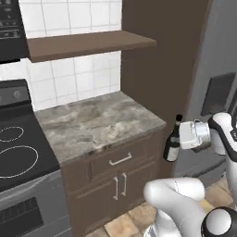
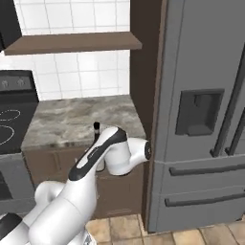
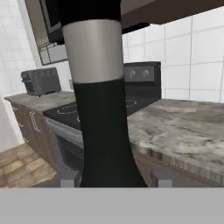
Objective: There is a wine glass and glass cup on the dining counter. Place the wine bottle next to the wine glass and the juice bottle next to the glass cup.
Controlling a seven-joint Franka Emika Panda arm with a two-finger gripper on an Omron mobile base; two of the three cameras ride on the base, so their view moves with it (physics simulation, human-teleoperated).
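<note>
**Kid:** What is the big grey thing?

**Helper:** That is the fridge (image 2: 201, 110). It stands beside a tall brown cabinet panel (image 1: 157, 65). The robot is right in front of them, so the arm has little room there.

**Kid:** And the stone top?

**Helper:** That is a kitchen counter (image 1: 95, 122) with drawers, next to the stove (image 1: 18, 148). It is not the dining counter, so I think the bottle does not belong here.

**Kid:** Where is the bottle?

**Helper:** The wine bottle (image 1: 173, 140) hangs in the air, just off the counter's corner, over the floor. It stands almost straight up, so it will not slip or tip.

**Kid:** Who holds it?

**Helper:** The gripper (image 1: 181, 135) does. Its two fingers are closed part way around the dark body, above the pale label (image 3: 94, 50). It grabs from the side, so the bottle can be set down on its bottom later.

**Kid:** What comes next?

**Helper:** I guess it gets carried to the wine glass.
</note>
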